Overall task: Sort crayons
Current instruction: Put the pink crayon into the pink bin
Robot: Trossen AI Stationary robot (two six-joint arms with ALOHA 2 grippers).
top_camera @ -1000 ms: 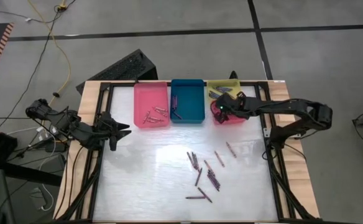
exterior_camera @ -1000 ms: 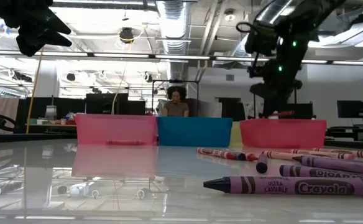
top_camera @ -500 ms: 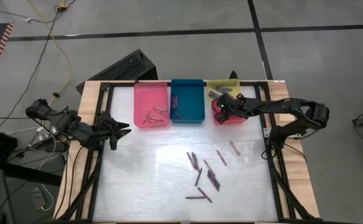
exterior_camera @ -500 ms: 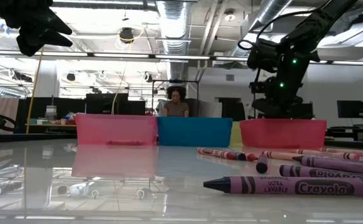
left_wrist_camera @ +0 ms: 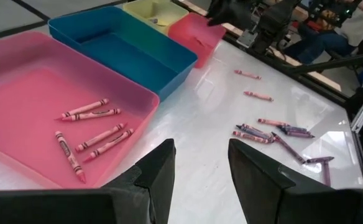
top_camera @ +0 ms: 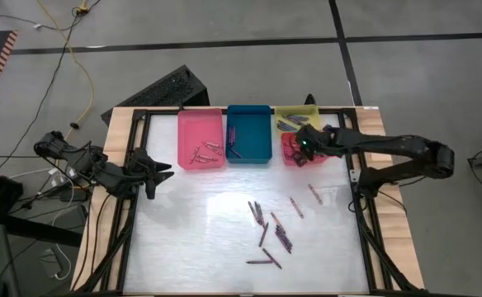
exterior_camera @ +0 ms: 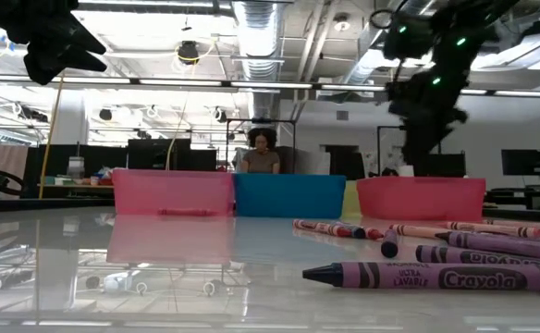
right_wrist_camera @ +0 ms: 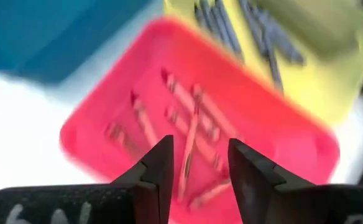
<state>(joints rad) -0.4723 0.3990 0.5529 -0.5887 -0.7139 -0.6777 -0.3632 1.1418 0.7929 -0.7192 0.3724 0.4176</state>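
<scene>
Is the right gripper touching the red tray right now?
Apart. The right wrist view shows the right gripper open and empty, above the red tray.

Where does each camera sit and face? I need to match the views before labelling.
High: overhead, straight down on the table; both arms show.
Low: table height, level across purple crayons to the trays; right gripper hangs above.
Left wrist: past the open left gripper at the pink tray.
Right wrist: past the open right gripper down into the red tray.
Shared: red tray, all views.
</scene>
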